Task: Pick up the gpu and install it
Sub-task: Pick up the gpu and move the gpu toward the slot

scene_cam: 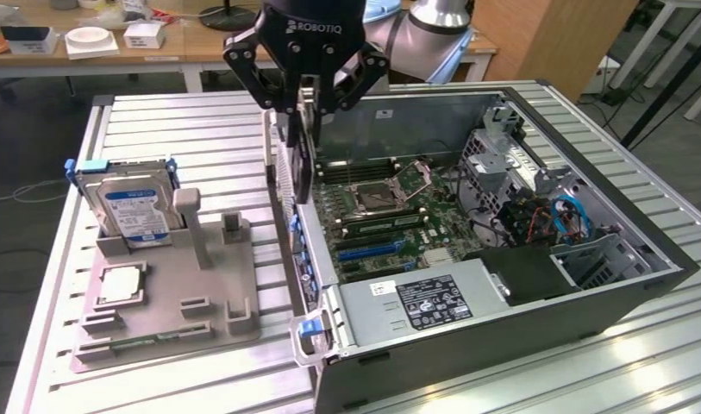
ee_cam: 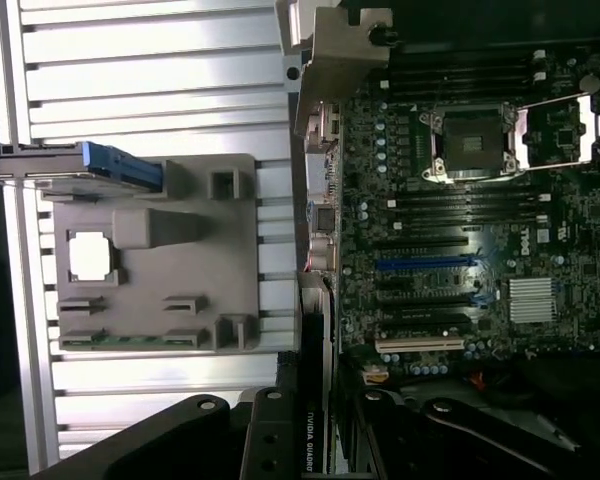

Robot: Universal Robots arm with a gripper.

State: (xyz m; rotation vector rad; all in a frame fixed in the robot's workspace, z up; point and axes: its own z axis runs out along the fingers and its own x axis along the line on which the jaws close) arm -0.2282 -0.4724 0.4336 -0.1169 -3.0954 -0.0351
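Room: dark floor [scene_cam: 22, 129]; wooden desks [scene_cam: 189, 45] along the far side carrying white boxes [scene_cam: 88, 39]; a wooden cabinet [scene_cam: 546, 34] at the far end of the exterior view's right.

Table [scene_cam: 189, 121]: ribbed silver aluminium slats, taking up most of the scene.

Case [scene_cam: 626, 285]: black, lying open on its side on the table at the exterior view's right. Inside are a motherboard [scene_cam: 384, 228] with an empty socket [scene_cam: 379, 197] and a blue slot [scene_cam: 367, 250], and a labelled power supply [scene_cam: 425, 302] at the near end.

Tray [scene_cam: 201, 302]: grey moulded holder on the table at the exterior view's left, just beside the case.

Drive [scene_cam: 132, 207]: silver with a blue-white label, standing upright at the tray's far end.

Tool [scene_cam: 309, 103]: black, two-fingered, above the case's left wall, opening around the gpu.

Gpu [scene_cam: 304, 159]: thin dark card with a pale bracket, upright between the tool's fingers, clear of the tray, its lower end at the case's left wall. The wrist view looks down its edge [ee_cam: 310, 400] beside the motherboard.

Chip [scene_cam: 120, 283]: small silver square, lying flat in the tray, nearer than the drive.

Memory stick [scene_cam: 137, 343]: lying in a slot at the tray's near edge.
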